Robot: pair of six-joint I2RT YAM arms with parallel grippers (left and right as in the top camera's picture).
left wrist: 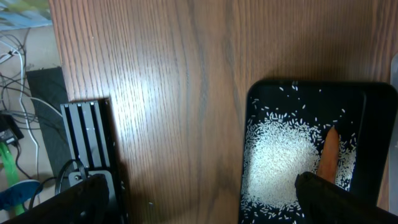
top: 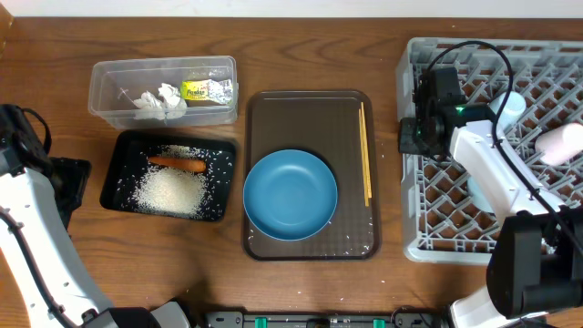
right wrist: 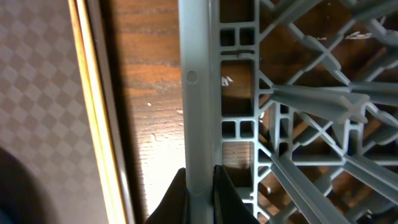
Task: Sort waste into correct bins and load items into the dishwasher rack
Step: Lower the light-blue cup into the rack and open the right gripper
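The grey dishwasher rack [top: 428, 241] fills the right side. My right gripper [top: 407, 137] is shut on its left rim [right wrist: 200, 93], fingers [right wrist: 200, 186] on either side of the wall. In the rack lie a light-blue cup [top: 510, 107] and a white-pinkish cup [top: 560, 144]; a light-blue bowl [top: 475, 189] is mostly hidden under the arm. The blue dish [top: 290, 194] and chopsticks [top: 365, 155] rest on the brown tray. The black tray [top: 118, 191] holds rice [top: 173, 191] and the carrot [top: 178, 164]. The clear box [top: 105, 96] holds the tissue [top: 159, 100] and the wrapper [top: 207, 90]. My left gripper [top: 80, 182] is open and empty, left of the black tray [left wrist: 255, 124].
The brown serving tray [top: 264, 114] sits mid-table with a few stray rice grains [top: 351, 246] near its front edge. Bare wood lies between the tray and the rack [right wrist: 155, 124]. A black stand and cables [left wrist: 87, 143] lie at the table's front edge.
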